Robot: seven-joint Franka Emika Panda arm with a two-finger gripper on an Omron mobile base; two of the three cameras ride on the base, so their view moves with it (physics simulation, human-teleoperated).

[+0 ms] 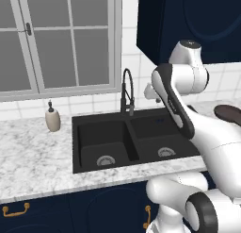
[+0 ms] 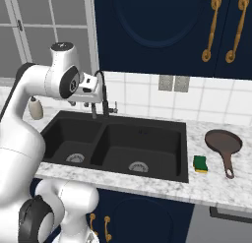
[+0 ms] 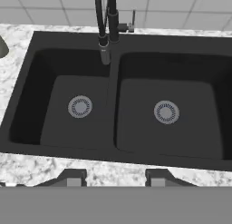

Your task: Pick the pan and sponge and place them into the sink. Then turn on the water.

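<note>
Beside sink [image 2: 183, 153]: pan [image 2: 222, 141], sponge [image 2: 200, 163] (apart).

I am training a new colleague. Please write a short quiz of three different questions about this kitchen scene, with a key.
1. True or false: the pan already lies in the sink.
2. Which thing lies nearer the sink: A the pan, B the sponge?
3. Fill in: the claw hovers above the sink's front ____.

Key: 1 false, it lies on the counter right of the sink. 2 B. 3 rim.
</note>
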